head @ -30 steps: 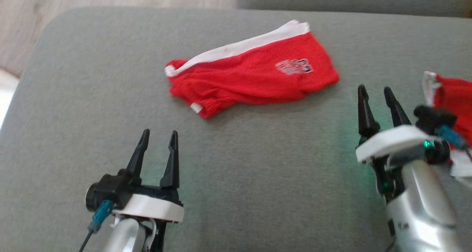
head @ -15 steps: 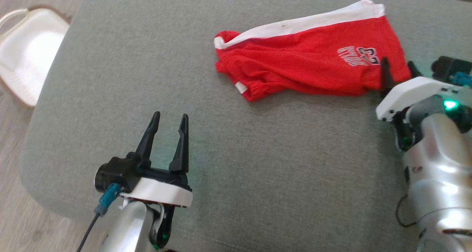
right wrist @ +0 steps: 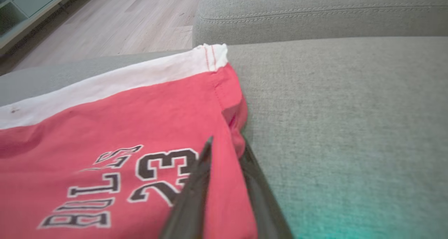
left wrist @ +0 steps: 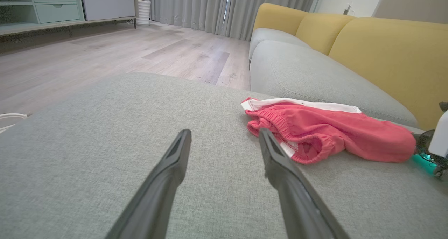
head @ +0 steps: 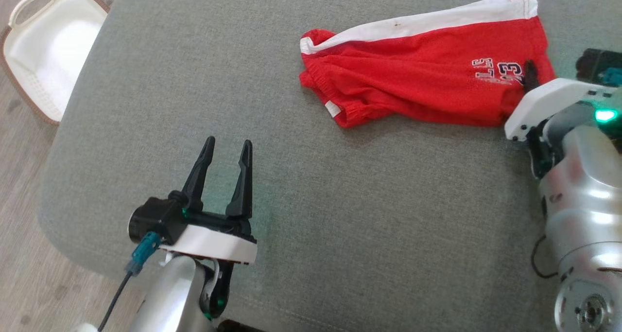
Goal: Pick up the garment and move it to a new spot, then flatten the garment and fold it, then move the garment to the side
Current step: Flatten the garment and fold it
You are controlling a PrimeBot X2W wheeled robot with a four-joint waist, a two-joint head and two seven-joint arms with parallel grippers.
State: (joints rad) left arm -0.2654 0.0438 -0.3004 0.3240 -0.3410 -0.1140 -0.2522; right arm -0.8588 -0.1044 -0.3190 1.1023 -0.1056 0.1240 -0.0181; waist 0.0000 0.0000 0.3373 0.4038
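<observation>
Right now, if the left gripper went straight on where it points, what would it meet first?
The left gripper would probably meet the grey cushion, passing beside the red shorts; depth is unclear.

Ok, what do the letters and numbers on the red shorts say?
"23": a dark number with white edges, printed on the red shorts.
"BLS": letters beside the number, as far as they can be read; the word looks cut short.
</observation>
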